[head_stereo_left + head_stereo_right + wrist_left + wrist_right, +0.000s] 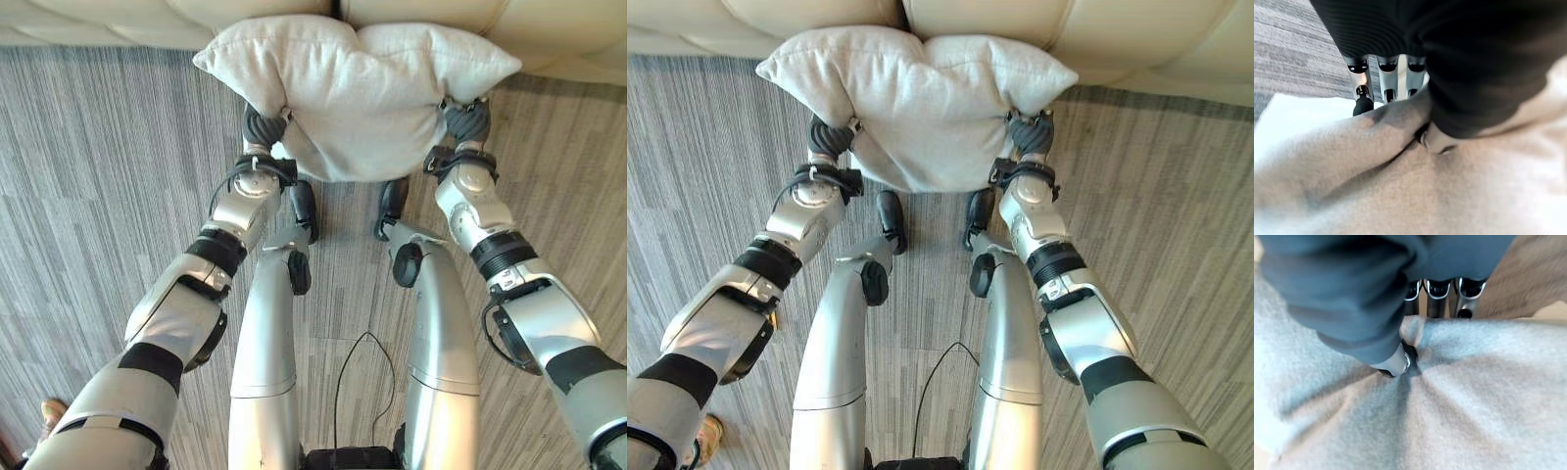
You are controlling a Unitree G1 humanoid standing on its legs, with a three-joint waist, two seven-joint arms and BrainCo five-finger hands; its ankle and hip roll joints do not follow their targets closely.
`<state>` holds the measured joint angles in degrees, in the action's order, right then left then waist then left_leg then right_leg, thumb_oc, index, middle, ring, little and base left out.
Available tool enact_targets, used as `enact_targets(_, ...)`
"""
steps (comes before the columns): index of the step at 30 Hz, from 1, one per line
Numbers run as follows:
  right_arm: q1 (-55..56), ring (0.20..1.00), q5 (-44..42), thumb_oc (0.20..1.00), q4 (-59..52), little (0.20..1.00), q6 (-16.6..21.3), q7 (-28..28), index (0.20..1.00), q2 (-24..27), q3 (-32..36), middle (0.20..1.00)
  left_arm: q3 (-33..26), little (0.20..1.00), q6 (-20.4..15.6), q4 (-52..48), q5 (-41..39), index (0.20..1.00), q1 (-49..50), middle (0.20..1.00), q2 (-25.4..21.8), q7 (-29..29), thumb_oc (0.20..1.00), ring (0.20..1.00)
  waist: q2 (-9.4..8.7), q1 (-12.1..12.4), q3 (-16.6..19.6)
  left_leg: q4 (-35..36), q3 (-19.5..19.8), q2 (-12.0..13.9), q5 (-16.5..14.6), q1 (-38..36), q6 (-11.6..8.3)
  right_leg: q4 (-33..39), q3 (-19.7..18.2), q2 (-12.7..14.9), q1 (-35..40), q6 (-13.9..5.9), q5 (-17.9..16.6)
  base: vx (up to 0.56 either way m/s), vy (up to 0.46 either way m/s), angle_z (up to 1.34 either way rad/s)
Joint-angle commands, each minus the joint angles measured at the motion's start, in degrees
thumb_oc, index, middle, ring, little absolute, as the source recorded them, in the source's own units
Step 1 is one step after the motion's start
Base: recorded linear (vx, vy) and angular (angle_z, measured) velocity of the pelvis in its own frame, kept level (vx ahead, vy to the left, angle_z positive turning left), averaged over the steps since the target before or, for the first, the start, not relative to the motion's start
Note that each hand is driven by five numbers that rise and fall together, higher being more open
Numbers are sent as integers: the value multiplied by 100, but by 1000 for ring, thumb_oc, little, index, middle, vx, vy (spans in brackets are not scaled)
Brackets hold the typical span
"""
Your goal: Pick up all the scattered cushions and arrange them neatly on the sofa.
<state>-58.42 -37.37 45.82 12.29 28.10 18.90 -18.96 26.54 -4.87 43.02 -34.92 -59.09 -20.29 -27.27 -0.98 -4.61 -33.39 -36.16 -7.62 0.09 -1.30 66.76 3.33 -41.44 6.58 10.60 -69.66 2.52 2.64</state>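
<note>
Both head views show one pale cushion [353, 93] carried clear of the carpet [98, 147] just before the sofa [549, 29], the left hand [263, 127] and right hand [1031, 132] each gripping a lower side, probably so it travels level to the seat. Seen from the left wrist, thumb and fingers [1362, 83] pinch a fold of fabric. From the right wrist the same closed pinch bunches the cloth.

Both arms fwd, left robot hand [263, 129] & right robot hand [468, 121] clamped, thumbs pinching.
</note>
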Motion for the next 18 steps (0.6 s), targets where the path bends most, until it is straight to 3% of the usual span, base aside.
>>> enact_targets(1,189,200,494,200,-676,200,453,-302,200,-573,-159,200,279,200,-747,-958,467,200,-19,200,933,315,200,200,137,105,885,99,297,-63,-595,-369,-428,286,-212,-198,402,-514,607,-153,-13,-16)
enact_targets(8,2021,200,763,200,-1446,200,324,-461,200,-644,229,200,-154,200,-728,-1732,660,200,1717,200,850,352,200,200,65,183,1056,2221,310,-35,61,-2778,-614,2432,110,-358,2827,-719,-24,-13,-35,-10)
enact_targets(11,3822,200,1106,200,-2417,200,-10,-964,200,-510,362,200,-550,200,-543,-2600,719,200,3691,200,646,732,200,200,-28,241,1470,3523,123,50,354,-4757,-688,3701,260,-474,4805,-858,-323,194,-71,-13)
enact_targets(15,4471,200,1291,200,-2788,200,-167,-1124,200,-414,506,200,-764,200,-413,-2908,715,200,4437,200,549,855,200,200,-17,269,1707,4079,52,106,492,-5444,-743,4195,342,-522,5468,-909,-413,132,-26,-9)
enact_targets(18,4957,200,1396,200,-2987,200,-283,-1257,200,-375,616,200,-876,200,-286,-3059,735,200,4953,200,475,996,200,200,-10,267,1882,4116,6,126,442,-5813,-772,4437,396,-555,5930,-927,-416,70,-18,5)
